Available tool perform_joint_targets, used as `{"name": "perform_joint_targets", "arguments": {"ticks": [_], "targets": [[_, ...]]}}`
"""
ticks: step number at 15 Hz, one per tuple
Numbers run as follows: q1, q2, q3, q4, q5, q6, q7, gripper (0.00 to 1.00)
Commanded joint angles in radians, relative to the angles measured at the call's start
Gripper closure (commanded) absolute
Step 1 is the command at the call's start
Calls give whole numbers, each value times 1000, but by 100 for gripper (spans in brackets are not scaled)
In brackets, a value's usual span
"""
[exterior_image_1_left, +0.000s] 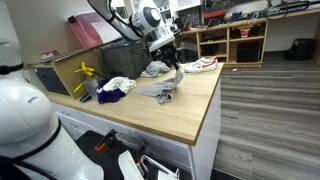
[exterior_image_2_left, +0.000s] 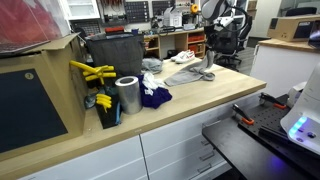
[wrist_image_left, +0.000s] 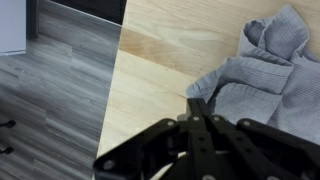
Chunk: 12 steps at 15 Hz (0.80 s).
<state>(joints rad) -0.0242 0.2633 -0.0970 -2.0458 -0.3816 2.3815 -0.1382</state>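
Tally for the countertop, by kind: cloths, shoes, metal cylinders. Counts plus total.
Cloths: 4 (grey cloth, white cloth, dark blue cloth, pale heap)
Shoes: 2
Silver cylinder: 1
Total: 7

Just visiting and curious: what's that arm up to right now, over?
Gripper shut on grey cloth, pinching its edge. Cloth drapes onto wooden counter. White shoes close beside it.

The grey cloth (wrist_image_left: 262, 70) runs off the right edge in the wrist view. The gripper (wrist_image_left: 197, 103) looks dark and blurry there.
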Motion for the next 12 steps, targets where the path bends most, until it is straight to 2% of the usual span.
{"name": "perform_joint_targets", "arguments": {"ticks": [1, 5, 10, 11, 12], "targets": [[7, 26, -24, 50, -121, -27, 14, 100], [12, 48, -59, 82, -280, -23, 69, 100], [22, 71, -68, 116, -479, -26, 182, 98], [25, 72, -64, 120, -514, -28, 214, 73], [29, 73, -61, 122, -550, -29, 244, 73]]}}
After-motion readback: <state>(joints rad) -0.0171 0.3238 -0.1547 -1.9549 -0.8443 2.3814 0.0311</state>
